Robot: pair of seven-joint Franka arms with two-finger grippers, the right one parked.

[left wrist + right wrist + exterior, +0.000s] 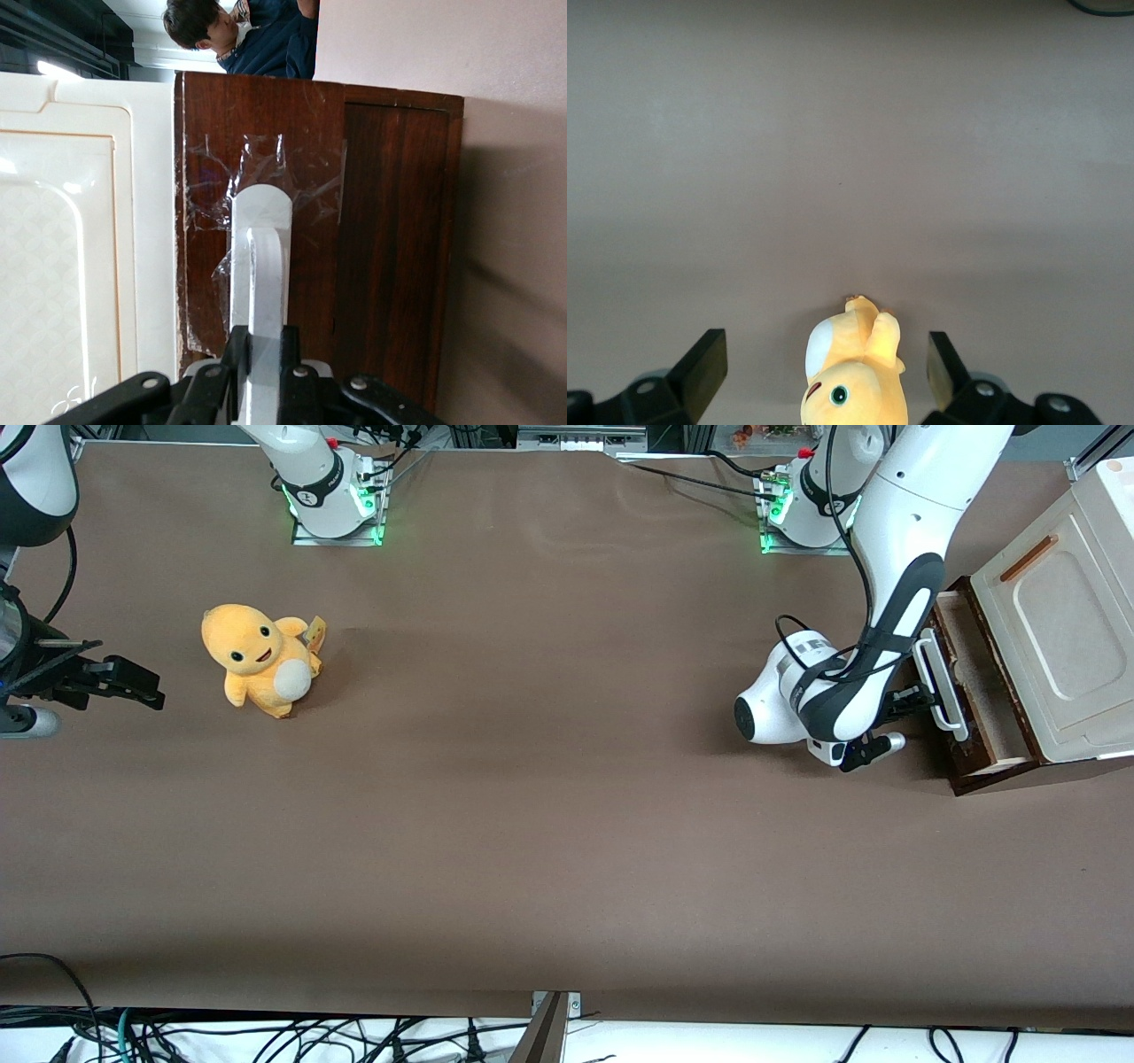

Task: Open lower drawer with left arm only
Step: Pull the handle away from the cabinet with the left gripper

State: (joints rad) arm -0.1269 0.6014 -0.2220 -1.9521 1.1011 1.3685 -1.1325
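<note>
Gripper point(263, 354) clamped on handle point(260, 266), black fingers point(235, 350) pressed against both sides of the white bar. In front view, gripper point(912, 701) level with handle point(939, 684), just in front of drawer point(979, 691), at the working arm's end of the table. Drawer pulled partly out from under cream panel point(1059, 615), pale beige inside showing. Dark brown front point(266, 159) scuffed, with what seems to be clear tape around the handle's base. Yellow plush point(259, 658) well apart, toward the parked arm's end.
</note>
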